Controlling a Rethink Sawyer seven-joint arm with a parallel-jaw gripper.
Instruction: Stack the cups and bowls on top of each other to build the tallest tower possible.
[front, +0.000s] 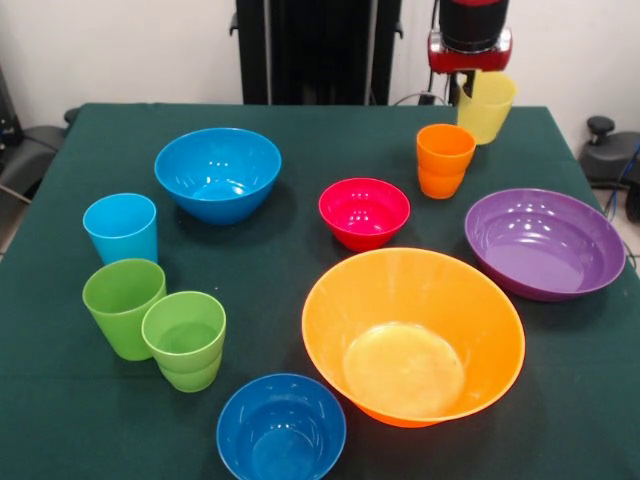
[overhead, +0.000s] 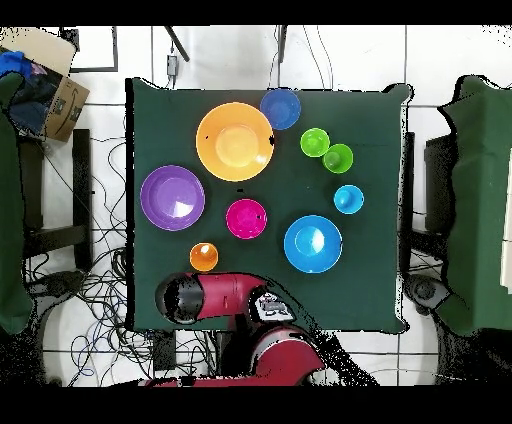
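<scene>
My gripper (front: 470, 86) is shut on the yellow cup (front: 486, 107) and holds it tilted above the table's far right, just behind the orange cup (front: 444, 160) (overhead: 204, 257). In the overhead view my arm (overhead: 215, 297) hides the gripper and the yellow cup. The red bowl (front: 364, 212), purple bowl (front: 544, 243), large orange bowl (front: 413, 335), two blue bowls (front: 218, 174) (front: 281, 428), light blue cup (front: 121, 228), green cup (front: 123, 306) and stepped green cup (front: 185, 340) stand apart on the green cloth. No two are nested.
The table (overhead: 380, 270) is ringed by cables on the floor. A cardboard box (overhead: 55, 85) sits off its corner in the overhead view. Dark equipment stands are at both sides.
</scene>
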